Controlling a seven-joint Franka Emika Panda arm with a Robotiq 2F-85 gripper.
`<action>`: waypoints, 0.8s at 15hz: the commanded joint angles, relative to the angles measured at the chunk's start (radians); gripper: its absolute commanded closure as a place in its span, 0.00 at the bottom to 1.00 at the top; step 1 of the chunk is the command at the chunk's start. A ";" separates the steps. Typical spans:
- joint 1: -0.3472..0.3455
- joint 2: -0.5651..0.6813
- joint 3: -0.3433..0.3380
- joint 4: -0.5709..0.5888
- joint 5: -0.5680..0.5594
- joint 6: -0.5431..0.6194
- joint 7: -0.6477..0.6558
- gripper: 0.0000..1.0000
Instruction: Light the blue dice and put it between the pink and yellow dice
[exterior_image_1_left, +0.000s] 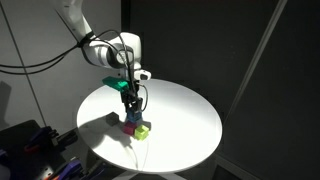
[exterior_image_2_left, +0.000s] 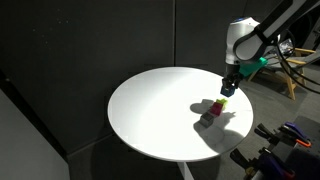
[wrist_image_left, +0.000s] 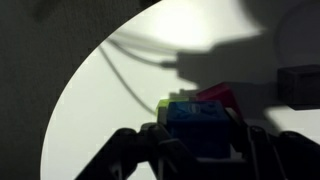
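In the wrist view the blue dice (wrist_image_left: 198, 122) sits between my gripper's (wrist_image_left: 200, 140) two dark fingers, which are shut on it. Just beyond it lie the yellow dice (wrist_image_left: 163, 102) on the left and the pink dice (wrist_image_left: 218, 95) on the right, close together on the white round table (wrist_image_left: 90, 110). In both exterior views the gripper (exterior_image_1_left: 133, 98) (exterior_image_2_left: 226, 90) hangs a little above the pink dice (exterior_image_1_left: 130, 124) (exterior_image_2_left: 208, 114) and the yellow dice (exterior_image_1_left: 144, 130) (exterior_image_2_left: 219, 104). The blue dice can be seen there in its fingers.
The round white table (exterior_image_1_left: 185, 110) (exterior_image_2_left: 150, 110) stands before dark curtains. Shadows of cables cross the tabletop (wrist_image_left: 135, 60) in the wrist view. Equipment sits low at the frame edge beside the table (exterior_image_1_left: 40, 140) (exterior_image_2_left: 290, 135).
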 joint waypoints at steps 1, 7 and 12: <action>-0.010 0.042 -0.004 0.064 0.034 -0.017 -0.016 0.67; -0.003 0.095 0.000 0.135 0.069 -0.023 -0.022 0.67; 0.009 0.140 0.008 0.179 0.072 -0.024 -0.021 0.67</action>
